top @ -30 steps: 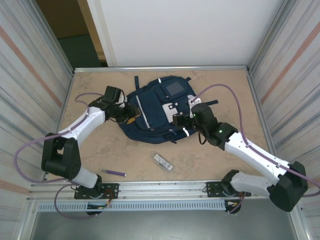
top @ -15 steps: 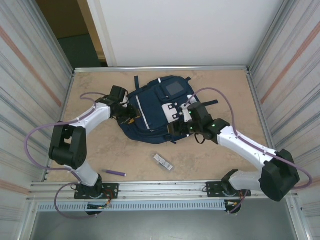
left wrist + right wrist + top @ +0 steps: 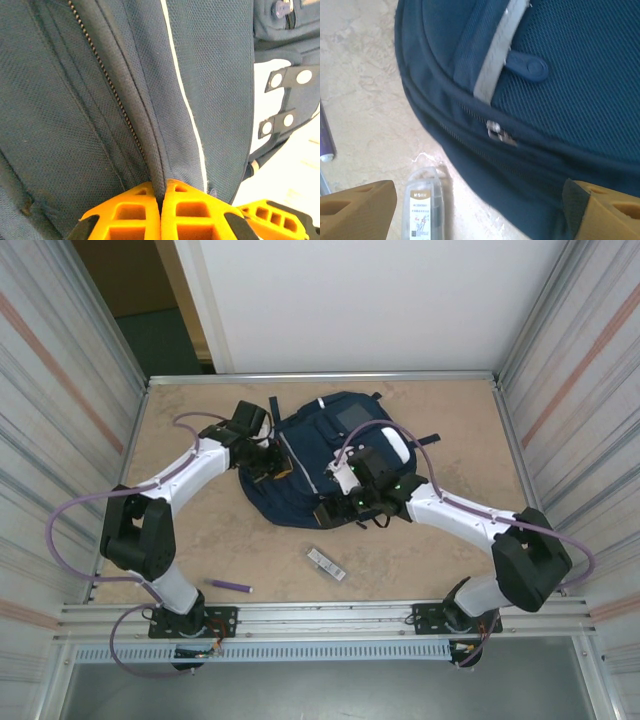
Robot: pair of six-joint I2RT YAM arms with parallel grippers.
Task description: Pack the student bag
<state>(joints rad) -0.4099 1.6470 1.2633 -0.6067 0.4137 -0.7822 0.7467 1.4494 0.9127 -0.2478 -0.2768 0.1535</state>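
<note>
Right gripper (image 3: 480, 205) hangs spread wide above the student bag (image 3: 305, 465), at its near rim. Left gripper (image 3: 161, 197) is pressed together, pinching a fabric fold beside the zip (image 3: 107, 85). The bag lies flat, long axis running slantwise from near left to far right, grey patch (image 3: 348, 416) at the far end.

- Navy student bag (image 3: 560, 100) across the upper right, with a grey stripe (image 3: 495, 60) and metal zip slider (image 3: 500, 134) near its curved edge.
- Clear labelled box (image 3: 425, 205) on the table (image 3: 365, 75), just beside the bag.
- Right gripper (image 3: 480, 210) spread wide, a fingertip at each lower corner.
</note>
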